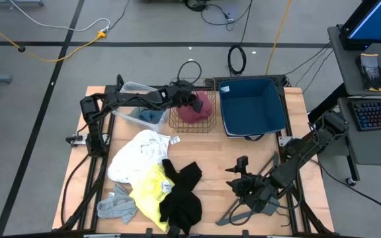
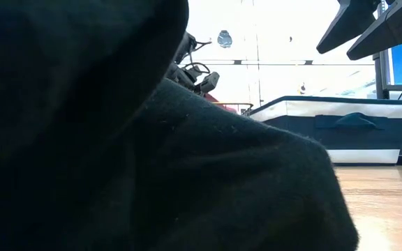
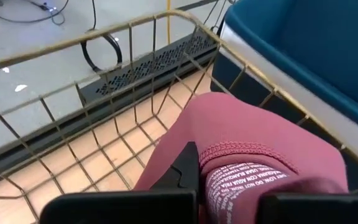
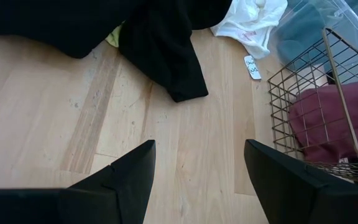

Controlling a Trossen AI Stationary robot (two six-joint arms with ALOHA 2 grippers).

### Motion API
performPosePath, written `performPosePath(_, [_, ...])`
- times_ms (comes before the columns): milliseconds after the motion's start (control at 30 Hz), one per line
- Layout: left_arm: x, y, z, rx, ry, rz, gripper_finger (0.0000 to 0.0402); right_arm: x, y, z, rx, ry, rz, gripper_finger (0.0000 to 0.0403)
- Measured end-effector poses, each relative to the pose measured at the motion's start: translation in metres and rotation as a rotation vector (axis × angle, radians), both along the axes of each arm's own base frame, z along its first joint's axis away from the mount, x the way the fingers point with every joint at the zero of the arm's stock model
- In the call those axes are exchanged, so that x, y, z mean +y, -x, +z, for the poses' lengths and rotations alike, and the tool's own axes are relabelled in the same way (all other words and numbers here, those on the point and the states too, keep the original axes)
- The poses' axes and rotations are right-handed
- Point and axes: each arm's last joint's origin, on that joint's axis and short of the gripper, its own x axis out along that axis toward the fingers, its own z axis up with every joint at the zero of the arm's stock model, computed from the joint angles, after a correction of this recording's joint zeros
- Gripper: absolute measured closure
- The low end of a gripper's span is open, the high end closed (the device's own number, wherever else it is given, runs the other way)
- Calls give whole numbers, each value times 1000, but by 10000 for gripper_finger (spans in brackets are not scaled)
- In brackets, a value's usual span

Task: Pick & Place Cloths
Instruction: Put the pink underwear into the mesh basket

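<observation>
The maroon cloth (image 1: 202, 110) lies bunched in the gold wire basket (image 1: 176, 123), and my left gripper (image 1: 190, 100) reaches over the basket from the table's left, shut on it. The teal-blue cloth (image 1: 148, 116) sits in a clear plastic bin. On the table's near left lie the white cloth (image 1: 139, 152), the yellow cloth (image 1: 151, 190), black cloth (image 1: 181, 196) and the grey cloth (image 1: 116, 209). My right gripper (image 4: 197, 168) hovers open over bare wood at the near right. My left gripper has the maroon cloth (image 3: 260, 143) between its two fingers, at a bunched fold bearing a printed white label (image 3: 232, 182). One fingertip (image 3: 184, 169) shows beside the fold; the cloth hides the other. It comes slanting down from the table's left. The cloth's bulk rests inside the basket (image 3: 129, 31).
A blue bin (image 1: 253, 106) with white-striped walls stands right of the basket. A grey plastic hanger (image 1: 242, 213) lies near the right arm at the near edge. Black cloth (image 2: 117, 139) fills most of the low view. Bare wood lies between the black cloth and my right gripper.
</observation>
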Motion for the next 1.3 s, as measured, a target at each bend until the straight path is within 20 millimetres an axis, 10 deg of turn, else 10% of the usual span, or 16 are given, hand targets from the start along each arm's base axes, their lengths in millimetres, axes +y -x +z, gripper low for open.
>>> performPosePath(533, [-5,-4,-15,42,62,-55,380,0,0,0,-4,-5,0,165])
performPosePath(967, [-10,-6,-14,46,45,-84,232,0,0,0,-5,-5,0,165])
performPosePath(1300, [-17,5,34,-52,-38,-194,147,1,-1,1,-10,-11,0,165])
